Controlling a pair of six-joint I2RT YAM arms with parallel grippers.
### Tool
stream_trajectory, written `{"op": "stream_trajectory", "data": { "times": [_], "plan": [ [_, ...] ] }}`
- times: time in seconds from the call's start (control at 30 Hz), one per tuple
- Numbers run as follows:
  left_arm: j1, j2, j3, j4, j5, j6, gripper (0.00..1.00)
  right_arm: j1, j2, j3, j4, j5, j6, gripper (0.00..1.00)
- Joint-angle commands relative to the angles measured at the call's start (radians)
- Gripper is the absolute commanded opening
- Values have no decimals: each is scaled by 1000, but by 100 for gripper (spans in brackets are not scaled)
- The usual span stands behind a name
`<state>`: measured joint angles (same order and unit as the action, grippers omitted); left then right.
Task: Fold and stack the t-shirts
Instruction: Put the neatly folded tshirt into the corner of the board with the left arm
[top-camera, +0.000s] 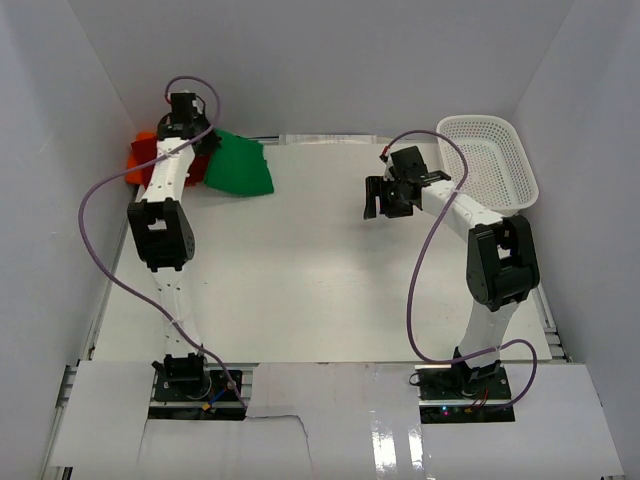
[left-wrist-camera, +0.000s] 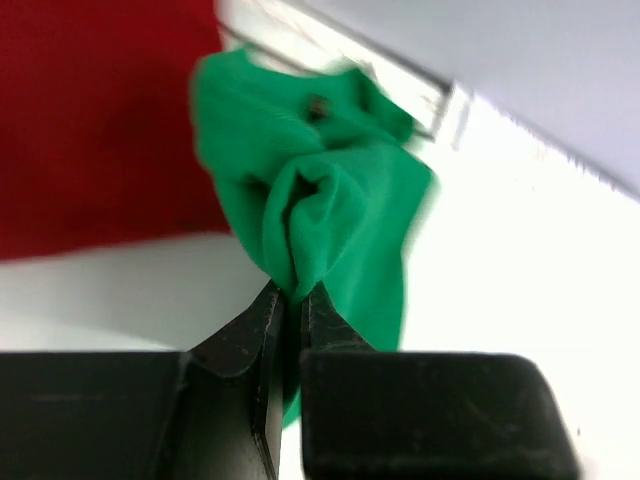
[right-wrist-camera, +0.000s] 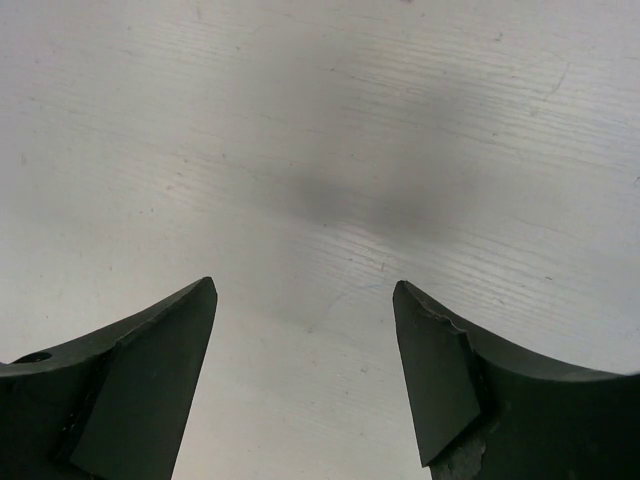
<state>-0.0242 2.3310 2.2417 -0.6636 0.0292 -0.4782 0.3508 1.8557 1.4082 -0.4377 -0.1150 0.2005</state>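
The left gripper (left-wrist-camera: 293, 295) has its fingers pressed nearly together, pinching a raised fold of the green t-shirt (left-wrist-camera: 340, 220). The rest of that shirt spreads out ahead of the fingertips and slightly to their right, hanging from the grip above the white table (top-camera: 300, 260). In the wrist view the red t-shirt (left-wrist-camera: 100, 120) lies flat just left of the pinched cloth. From above, the orange t-shirt (top-camera: 133, 177) peeks out beside the red one, on the outer side of the left arm. The right gripper (right-wrist-camera: 305, 290) is spread wide with nothing between its fingers, and only bare table shows beneath them. The white mesh basket (top-camera: 480, 122) sits near its right side.
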Motion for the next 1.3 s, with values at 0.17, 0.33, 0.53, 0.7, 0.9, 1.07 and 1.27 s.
{"op": "stream_trajectory", "data": {
  "times": [0.17, 0.33, 0.53, 0.7, 0.9, 1.07, 1.27],
  "plan": [
    [173, -78, 93, 148, 87, 53, 0, 40, -30, -8, 21, -11, -10, 77],
    [263, 1, 107, 257, 117, -4, 0, 65, -21, 11, 11, -17, -6, 77],
    [326, 68, 162, 332, 66, -48, 0, 83, -13, 32, -19, -12, -16, 77],
    [329, 110, 161, 363, -14, -31, 9, 88, -4, 23, -16, -21, -19, 77],
    [331, 71, 157, 372, -103, -16, 98, 109, 8, 29, -21, -26, -15, 77],
    [291, -92, 101, 342, -127, 41, 98, 125, -6, 21, 0, -20, -10, 79],
    [184, -539, -402, 271, -255, 103, 98, 131, -102, -69, 100, -3, 7, 82]
  ]
}}
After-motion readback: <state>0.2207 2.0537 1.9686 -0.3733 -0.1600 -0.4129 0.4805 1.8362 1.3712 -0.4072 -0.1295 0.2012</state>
